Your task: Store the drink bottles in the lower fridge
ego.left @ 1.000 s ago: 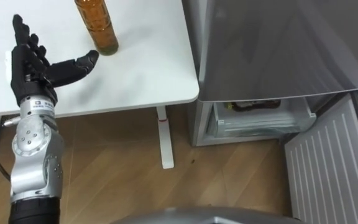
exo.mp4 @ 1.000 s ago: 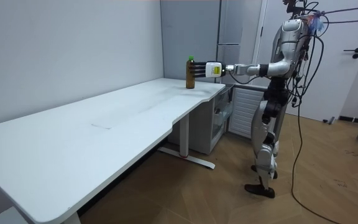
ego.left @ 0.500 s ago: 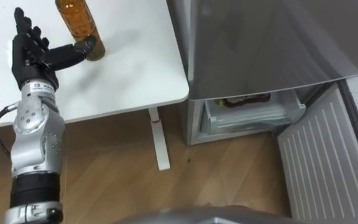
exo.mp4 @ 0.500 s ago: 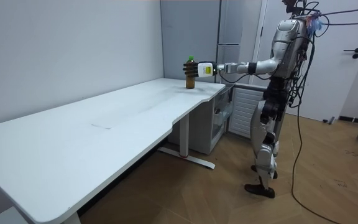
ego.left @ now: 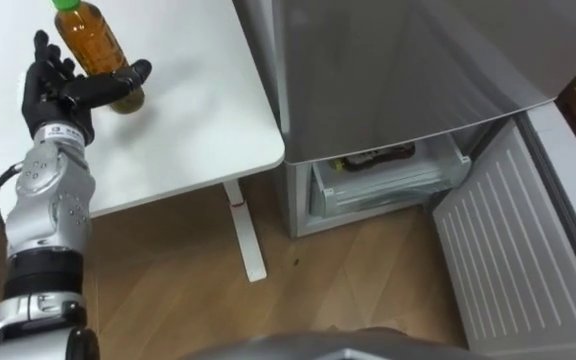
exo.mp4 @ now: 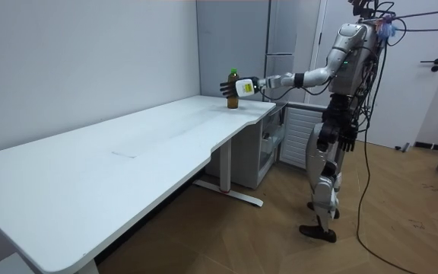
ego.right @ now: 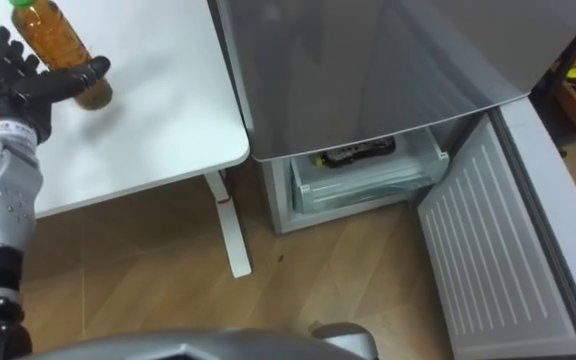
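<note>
From above, the eye views give the white table (ego.left: pixel 188 120) on the left and the grey fridge (ego.left: pixel 398 60) on the right, its lower door (ego.left: pixel 508 260) swung open and a drawer (ego.left: pixel 388 180) with something dark inside. The green-capped bottle (ego.left: pixel 93 45) of amber drink is stood on the table, far left. It's cupped by the left hand (ego.left: pixel 58 95), fingers straight, thumb laid across its base. From the room view, the right hand (exo.mp4: pixel 346 141) is seen hung by the hip, grip can't be told.

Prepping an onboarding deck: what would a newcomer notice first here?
The left hand sits open against an amber, green-capped bottle near the corner of the white table, thumb across its front. To the right, the grey fridge has its lower door open, baring a clear drawer with something dark inside.
</note>
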Tool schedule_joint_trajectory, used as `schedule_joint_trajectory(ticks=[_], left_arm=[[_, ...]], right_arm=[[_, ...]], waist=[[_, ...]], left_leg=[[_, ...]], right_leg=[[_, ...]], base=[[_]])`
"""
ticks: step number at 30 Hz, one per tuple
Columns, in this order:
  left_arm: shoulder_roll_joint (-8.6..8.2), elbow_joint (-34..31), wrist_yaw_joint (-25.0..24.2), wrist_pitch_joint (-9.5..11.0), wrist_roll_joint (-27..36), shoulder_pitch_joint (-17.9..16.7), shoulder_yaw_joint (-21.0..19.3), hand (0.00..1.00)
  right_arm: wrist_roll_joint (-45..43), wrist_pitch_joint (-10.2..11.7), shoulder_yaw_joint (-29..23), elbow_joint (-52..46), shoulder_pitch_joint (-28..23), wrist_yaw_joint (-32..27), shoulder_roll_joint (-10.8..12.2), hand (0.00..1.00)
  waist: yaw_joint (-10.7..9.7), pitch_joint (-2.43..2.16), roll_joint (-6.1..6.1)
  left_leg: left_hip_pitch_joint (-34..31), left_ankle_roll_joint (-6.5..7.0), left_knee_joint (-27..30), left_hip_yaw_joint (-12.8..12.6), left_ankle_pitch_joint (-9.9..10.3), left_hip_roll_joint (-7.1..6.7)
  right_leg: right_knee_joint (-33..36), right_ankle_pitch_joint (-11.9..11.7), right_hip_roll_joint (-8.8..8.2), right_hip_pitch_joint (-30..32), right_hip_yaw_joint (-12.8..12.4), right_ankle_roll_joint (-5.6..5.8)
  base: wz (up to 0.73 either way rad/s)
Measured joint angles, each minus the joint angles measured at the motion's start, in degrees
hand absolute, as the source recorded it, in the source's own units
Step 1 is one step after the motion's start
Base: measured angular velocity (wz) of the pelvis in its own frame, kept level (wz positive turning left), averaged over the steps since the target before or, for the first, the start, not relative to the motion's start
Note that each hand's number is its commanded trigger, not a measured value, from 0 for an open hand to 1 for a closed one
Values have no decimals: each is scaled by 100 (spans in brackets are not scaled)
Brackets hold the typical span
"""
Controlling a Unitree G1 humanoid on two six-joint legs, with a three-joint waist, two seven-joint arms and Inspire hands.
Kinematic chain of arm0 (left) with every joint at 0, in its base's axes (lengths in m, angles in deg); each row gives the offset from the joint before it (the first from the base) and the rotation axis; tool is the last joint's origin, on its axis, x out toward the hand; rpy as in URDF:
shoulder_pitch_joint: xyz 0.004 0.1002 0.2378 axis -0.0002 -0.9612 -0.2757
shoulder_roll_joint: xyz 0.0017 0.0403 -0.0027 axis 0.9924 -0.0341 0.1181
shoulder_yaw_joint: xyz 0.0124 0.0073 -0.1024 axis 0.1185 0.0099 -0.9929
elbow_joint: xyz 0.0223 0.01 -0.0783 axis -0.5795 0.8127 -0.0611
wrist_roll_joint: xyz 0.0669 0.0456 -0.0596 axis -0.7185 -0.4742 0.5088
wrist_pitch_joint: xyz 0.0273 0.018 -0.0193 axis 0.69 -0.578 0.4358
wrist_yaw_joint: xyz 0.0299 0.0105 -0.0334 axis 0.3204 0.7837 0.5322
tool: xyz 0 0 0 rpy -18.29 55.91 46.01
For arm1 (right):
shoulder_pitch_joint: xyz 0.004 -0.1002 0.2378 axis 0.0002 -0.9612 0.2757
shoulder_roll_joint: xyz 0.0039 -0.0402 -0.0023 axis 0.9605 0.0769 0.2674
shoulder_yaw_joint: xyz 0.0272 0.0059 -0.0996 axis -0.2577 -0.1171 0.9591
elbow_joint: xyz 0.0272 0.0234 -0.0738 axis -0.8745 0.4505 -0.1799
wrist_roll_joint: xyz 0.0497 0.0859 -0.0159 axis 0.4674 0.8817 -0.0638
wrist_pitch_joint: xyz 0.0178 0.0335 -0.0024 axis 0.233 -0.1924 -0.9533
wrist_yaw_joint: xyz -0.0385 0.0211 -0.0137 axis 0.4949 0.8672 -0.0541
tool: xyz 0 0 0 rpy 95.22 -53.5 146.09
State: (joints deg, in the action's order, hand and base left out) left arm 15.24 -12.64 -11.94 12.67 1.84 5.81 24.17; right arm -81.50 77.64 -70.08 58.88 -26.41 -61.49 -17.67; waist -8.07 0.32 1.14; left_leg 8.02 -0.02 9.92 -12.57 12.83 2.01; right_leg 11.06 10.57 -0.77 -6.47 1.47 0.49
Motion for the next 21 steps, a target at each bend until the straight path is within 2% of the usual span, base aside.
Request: schedule_joint_trajectory(ticks=[5,9,15,18,21], left_arm=[[126,213,-47,-60,-4,117,-1,0],[164,212,-115,-221,-28,125,-3,0],[390,401,-146,-339,-89,434,-8,0],[521,424,-146,-403,-154,467,-9,0],[539,424,-147,-476,-192,493,-9,0]], right_arm=[[-25,-37,-2,-9,12,5,-4,0],[-25,-80,-161,-33,-4,58,-5,0],[-24,-154,-437,-11,6,198,-4,0],[-25,-214,-482,-7,5,201,-8,0],[-24,-222,-557,17,-2,202,-8,0]], waist=[[17,1,32],[-1,-25,75],[-43,-30,86],[-104,-30,85],[-108,-32,88]], left_leg=[[64,-12,-7,-105,8,23],[58,-12,-5,-137,8,23],[54,-13,21,-135,8,30],[56,-13,22,-136,8,29],[56,-13,30,-139,8,27]], right_leg=[[62,0,25,9,-109,0],[73,0,29,42,-147,0],[77,-3,32,49,-153,-6],[68,-2,33,71,-156,-7],[65,-2,33,94,-165,-8]], base=[[-11],[-5],[0],[0],[0]])
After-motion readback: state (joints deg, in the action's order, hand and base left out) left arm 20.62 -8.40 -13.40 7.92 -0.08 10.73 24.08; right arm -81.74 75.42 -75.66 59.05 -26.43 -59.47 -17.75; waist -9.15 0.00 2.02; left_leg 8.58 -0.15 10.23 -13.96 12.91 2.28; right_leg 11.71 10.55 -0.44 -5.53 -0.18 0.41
